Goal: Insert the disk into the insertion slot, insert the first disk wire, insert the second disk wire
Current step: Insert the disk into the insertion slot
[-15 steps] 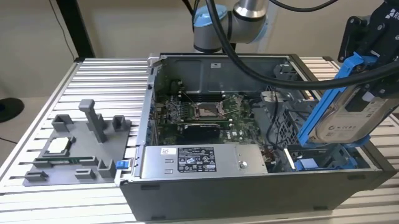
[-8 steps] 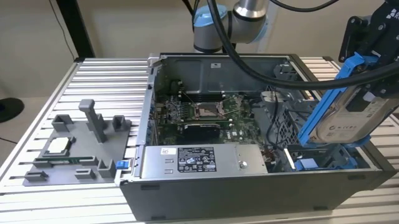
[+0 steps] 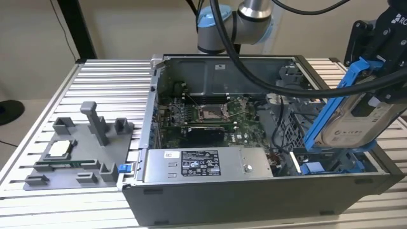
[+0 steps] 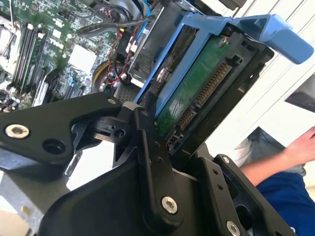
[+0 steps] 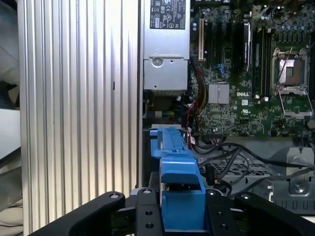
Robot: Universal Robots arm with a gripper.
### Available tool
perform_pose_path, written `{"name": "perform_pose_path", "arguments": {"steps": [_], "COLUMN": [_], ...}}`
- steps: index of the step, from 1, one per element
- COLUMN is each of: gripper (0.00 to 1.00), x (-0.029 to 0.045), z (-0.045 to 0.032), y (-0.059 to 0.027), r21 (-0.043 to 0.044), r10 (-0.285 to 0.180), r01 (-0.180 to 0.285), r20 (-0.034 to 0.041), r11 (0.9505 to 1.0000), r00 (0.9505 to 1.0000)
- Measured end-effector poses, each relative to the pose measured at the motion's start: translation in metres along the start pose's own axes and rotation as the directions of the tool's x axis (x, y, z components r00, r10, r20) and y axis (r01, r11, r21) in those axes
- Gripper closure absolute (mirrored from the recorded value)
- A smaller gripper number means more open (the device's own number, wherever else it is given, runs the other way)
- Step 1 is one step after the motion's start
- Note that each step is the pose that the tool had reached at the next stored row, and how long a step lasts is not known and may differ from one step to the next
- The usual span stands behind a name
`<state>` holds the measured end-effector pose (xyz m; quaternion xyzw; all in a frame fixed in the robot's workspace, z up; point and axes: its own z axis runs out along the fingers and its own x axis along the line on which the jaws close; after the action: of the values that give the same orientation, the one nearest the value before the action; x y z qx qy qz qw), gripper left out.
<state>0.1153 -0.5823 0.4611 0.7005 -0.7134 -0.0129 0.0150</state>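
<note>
My black gripper (image 3: 376,88) is shut on the disk (image 3: 348,125), a silver-grey drive with a pale label in a bright blue carrier (image 3: 330,102). In the exterior view the disk hangs steeply tilted over the case's front corner on that view's right. Its lower end is just above the insertion slot (image 3: 325,165), a grey bay with blue rails. In the second wrist view the disk's green underside (image 4: 197,93) and connector face the camera, with the fingers (image 4: 153,162) clamped on its edge. In the first wrist view the blue carrier (image 5: 180,194) sits between the fingers (image 5: 147,214).
The open grey computer case (image 3: 254,200) holds the motherboard (image 3: 210,114), a grey power-supply box (image 3: 203,164) and loose black cables (image 3: 283,121) beside the bay. A grey fixture (image 3: 83,152) stands on the ribbed table on the exterior view's left. A person's arm (image 4: 295,147) is nearby.
</note>
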Motion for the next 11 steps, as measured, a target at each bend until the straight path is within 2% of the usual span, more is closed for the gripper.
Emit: {"name": "perform_pose_path", "arguments": {"steps": [5, 8, 10, 11], "gripper": [1.00, 1.00, 1.00, 1.00], "x": [-0.0001, -0.0004, -0.0004, -0.0005], "z": [0.0040, 0.0053, 0.0057, 0.0057], "y": [-0.0007, -0.0015, -0.0017, -0.0018], "r21": [0.0003, 0.0035, 0.0094, 0.0139], "r10": [0.000, 0.000, 0.000, -0.001], "r01": [0.000, 0.000, 0.000, 0.001], "r20": [0.0004, 0.0024, 0.0119, 0.0219], "r11": [1.0000, 1.0000, 1.0000, 0.9999], "r00": [1.0000, 1.0000, 0.9999, 0.9998]}}
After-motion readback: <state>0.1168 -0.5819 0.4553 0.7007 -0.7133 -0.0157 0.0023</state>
